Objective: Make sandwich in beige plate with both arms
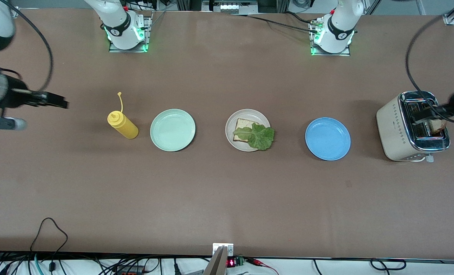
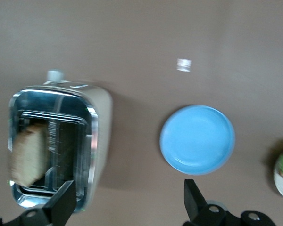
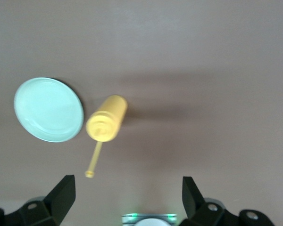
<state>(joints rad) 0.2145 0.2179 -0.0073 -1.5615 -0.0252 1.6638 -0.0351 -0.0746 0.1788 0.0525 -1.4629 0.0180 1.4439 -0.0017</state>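
Beige plate [image 1: 231, 119]: one bread slice [image 1: 242, 126], one lettuce leaf [image 1: 258, 136]. Left end effector [image 2: 127, 200], right end effector [image 3: 127, 197]: wide.

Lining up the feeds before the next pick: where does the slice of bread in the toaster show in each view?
Front view: bread slice stands in the toaster slot, at the left arm's end of the table.
Left wrist view: bread slice in the toaster.
Right wrist view: not in it.
Shared landmark: blue plate, beside the toaster.

Even overhead light, blurred wrist views
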